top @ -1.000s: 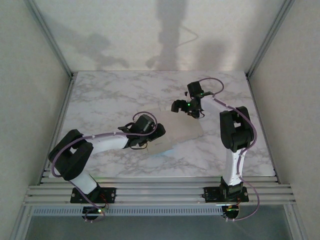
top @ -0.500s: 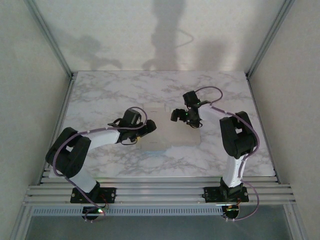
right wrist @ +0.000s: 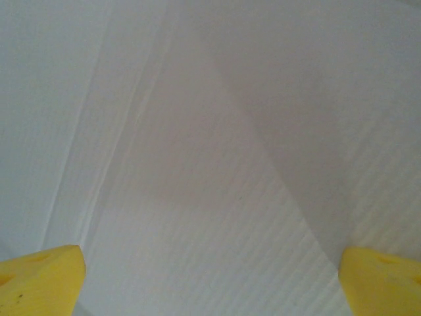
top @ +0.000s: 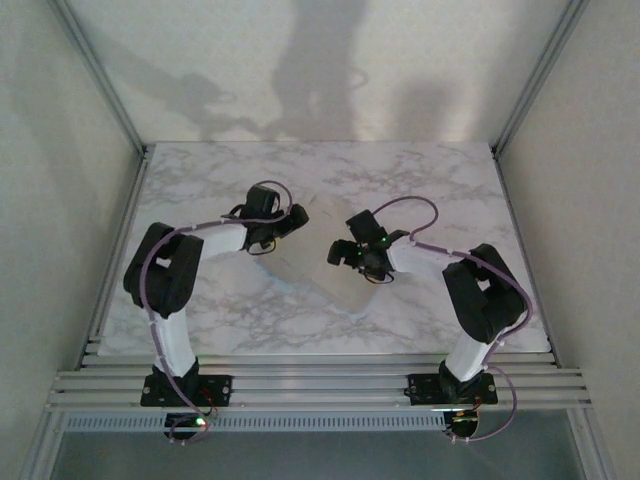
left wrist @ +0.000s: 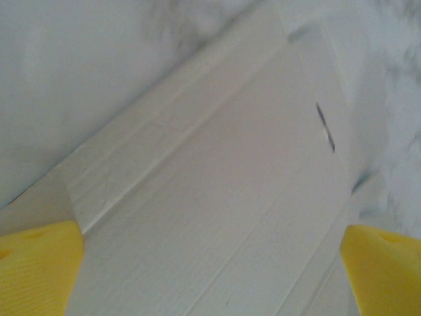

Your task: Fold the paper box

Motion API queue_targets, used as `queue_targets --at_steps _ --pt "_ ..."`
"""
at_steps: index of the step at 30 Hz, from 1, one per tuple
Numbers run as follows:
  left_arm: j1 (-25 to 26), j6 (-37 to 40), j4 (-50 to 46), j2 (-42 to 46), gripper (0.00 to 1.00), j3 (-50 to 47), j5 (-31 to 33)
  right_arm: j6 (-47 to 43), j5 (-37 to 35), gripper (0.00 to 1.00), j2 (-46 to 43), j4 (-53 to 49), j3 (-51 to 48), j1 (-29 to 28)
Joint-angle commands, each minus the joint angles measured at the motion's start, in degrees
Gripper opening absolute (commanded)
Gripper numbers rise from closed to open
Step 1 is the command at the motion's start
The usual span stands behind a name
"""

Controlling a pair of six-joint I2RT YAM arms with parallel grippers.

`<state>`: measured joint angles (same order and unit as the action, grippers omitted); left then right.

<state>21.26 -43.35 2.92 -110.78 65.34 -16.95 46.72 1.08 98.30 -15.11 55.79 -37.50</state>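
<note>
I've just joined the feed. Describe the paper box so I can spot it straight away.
Start at the marble table, then look to its middle, between the left tool and the right tool, both open. The paper box lies there flat: an off-white card with crease lines and a short dark slit, plain against the veined marble.
</note>
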Motion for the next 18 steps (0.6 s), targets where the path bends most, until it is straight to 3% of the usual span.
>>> queue_targets --at_steps 1,6,10,15,18 --pt "0.10 -1.57 3.44 -5.68 0.99 6.89 -1.05 5.23 3.11 0.99 -1.06 4.21 -2.55 -4.25" --pt "0.10 -1.56 2.46 -3.45 0.99 10.11 0.62 -1.67 1.42 0.99 -7.88 2.96 -3.29 -3.72" --pt "0.18 0.69 -3.32 1.21 0.99 9.17 0.85 -10.43 6.34 0.99 -9.74 -0.35 -1.33 0.16" --pt "0.93 0.73 -10.64 8.72 1.00 2.14 0.32 -21.62 15.26 0.99 -5.47 -4.69 3.62 6.26" --pt "2.01 -2.30 -10.55 12.73 1.00 -3.84 -1.72 -26.04 15.84 0.99 -1.29 -8.64 7.85 8.00"
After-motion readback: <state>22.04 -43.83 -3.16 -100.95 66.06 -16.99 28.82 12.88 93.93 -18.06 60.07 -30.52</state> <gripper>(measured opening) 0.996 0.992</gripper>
